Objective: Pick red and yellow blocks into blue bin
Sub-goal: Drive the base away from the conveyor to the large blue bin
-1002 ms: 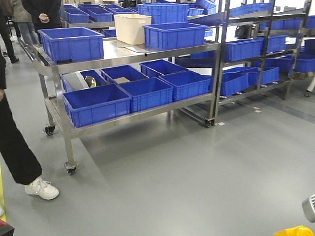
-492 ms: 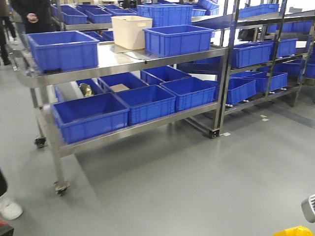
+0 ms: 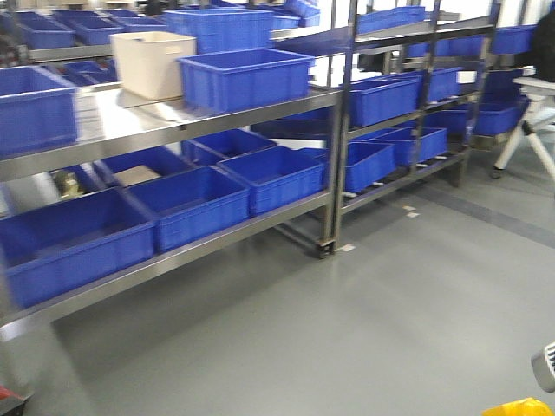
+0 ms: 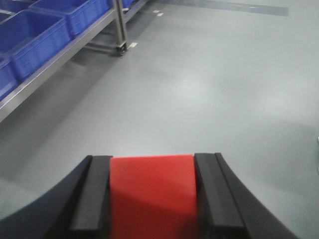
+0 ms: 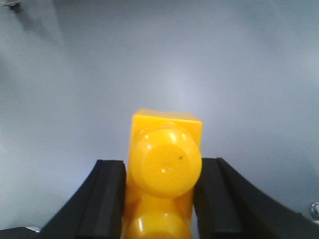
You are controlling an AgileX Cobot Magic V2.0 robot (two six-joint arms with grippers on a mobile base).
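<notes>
My left gripper (image 4: 152,158) is shut on the red block (image 4: 152,194), which fills the gap between the two black fingers above grey floor. The yellow brick (image 5: 166,149) is clamped in my shut right gripper (image 5: 159,164), studs facing the camera. A yellow corner (image 3: 519,407) shows at the front view's bottom right. Two smooth blue bins stand on the steel cart's top shelf, one at the left edge (image 3: 35,108) and one in the middle (image 3: 245,78). I cannot tell which is the task's blue bin.
A cream tub (image 3: 154,62) stands between the two top bins, with a ribbed blue crate (image 3: 217,26) behind. Several blue bins fill the cart's lower shelf (image 3: 199,204) and the rack (image 3: 408,95) to the right. Grey floor (image 3: 364,329) lies in front.
The front view has swung right and closer to the cart, which slid left in the picture. The standing person at the left has gone out of view. More of the right rack shows.
</notes>
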